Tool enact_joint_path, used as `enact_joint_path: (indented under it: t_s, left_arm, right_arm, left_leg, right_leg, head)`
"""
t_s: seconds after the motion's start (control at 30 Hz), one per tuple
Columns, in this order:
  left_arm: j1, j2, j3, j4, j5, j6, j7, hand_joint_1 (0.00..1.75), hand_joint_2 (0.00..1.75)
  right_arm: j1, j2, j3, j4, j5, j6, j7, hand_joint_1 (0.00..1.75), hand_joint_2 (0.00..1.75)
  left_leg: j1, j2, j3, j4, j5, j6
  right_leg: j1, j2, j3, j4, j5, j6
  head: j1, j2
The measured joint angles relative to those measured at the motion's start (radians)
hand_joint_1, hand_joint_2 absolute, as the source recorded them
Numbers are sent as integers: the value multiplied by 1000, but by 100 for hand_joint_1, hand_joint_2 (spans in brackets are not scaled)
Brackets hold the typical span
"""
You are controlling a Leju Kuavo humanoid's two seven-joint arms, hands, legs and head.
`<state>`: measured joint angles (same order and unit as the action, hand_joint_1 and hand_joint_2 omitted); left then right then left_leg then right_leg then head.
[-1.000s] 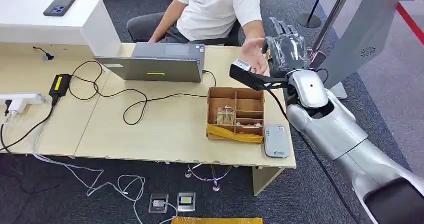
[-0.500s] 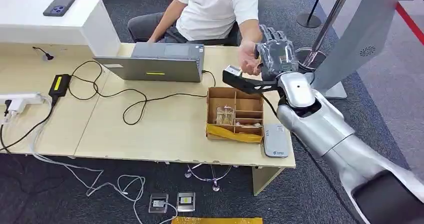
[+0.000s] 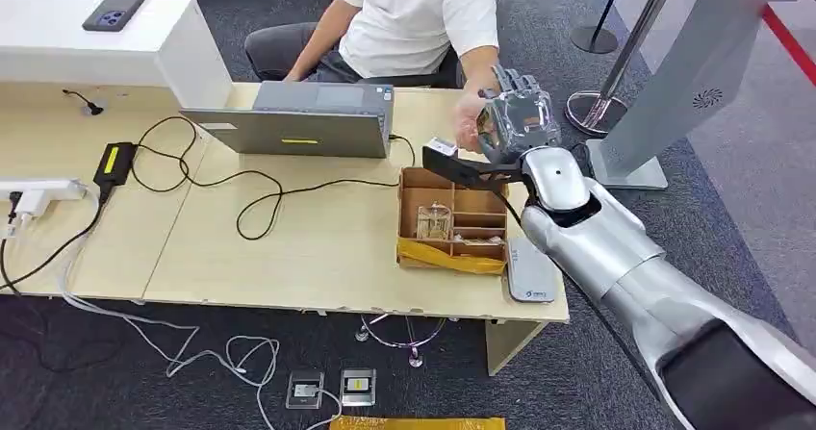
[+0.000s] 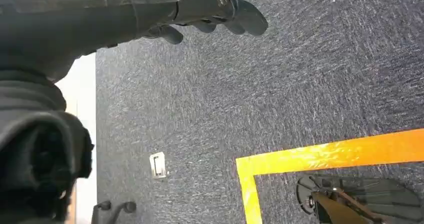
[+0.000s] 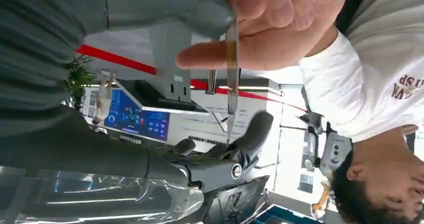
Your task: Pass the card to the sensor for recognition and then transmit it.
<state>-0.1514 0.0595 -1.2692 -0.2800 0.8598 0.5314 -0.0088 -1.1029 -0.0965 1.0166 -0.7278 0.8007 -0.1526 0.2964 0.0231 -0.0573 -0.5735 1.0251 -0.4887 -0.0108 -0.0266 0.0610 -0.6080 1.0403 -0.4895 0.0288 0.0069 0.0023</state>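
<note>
My right hand is raised over the desk's far right corner, against the seated person's hand. The right wrist view shows a thin card edge-on, standing between my thumb and a dark finger. The person's fingers pinch the same card at its thumb end. The grey card sensor lies on the desk's near right corner, below my forearm. My left hand hangs over the carpet with fingers stretched out and nothing in them.
A cardboard box with compartments sits beside the sensor. A grey laptop, black cables and a power strip occupy the desk. A grey kiosk and a stanchion base stand to the right.
My right arm has swung left and lower, bringing the hand against the person's hand. The person's open palm has closed onto the card.
</note>
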Motion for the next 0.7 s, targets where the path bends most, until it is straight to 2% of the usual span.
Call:
enact_joint_path:
  t_s: [0.07,0.13,0.33,0.43,0.63,0.7]
  left_arm:
    - [0,0,0,0,0,0,0,0,0]
    - [0,0,0,0,0,0,0,0,0]
    - [2,1,0,0,-2,7,0,0,0]
    - [4,1,0,0,-3,11,0,0,0]
    - [6,0,0,0,-4,12,0,0,0]
    - [7,1,1,0,-4,12,0,0,0]
  right_arm:
    - [0,2,2,14,-6,-13,-2,0,0]
    - [2,8,2,39,-17,-54,-4,0,0]
    - [11,5,-8,46,-52,-258,-15,0,0]
    - [40,-13,-39,-27,-97,-339,-37,0,0]
    - [100,-47,-81,-175,-104,-342,-22,0,0]
    - [113,-55,-95,-207,-120,-348,-46,0,0]
  left_leg:
    - [0,0,0,0,0,0]
    - [0,0,0,0,0,0]
    - [0,0,1,0,0,0]
    - [0,1,1,0,0,0]
    - [0,2,1,0,0,0]
    - [0,2,2,0,0,0]
  right_leg:
    - [0,0,0,0,0,0]
    - [0,0,0,0,0,0]
    - [0,1,0,0,0,0]
    - [0,1,0,0,0,0]
    - [0,3,0,0,0,0]
    - [0,3,0,0,0,0]
  head:
    - [0,0]
    - [0,0]
    - [0,0]
    - [0,0]
    - [0,0]
    - [0,0]
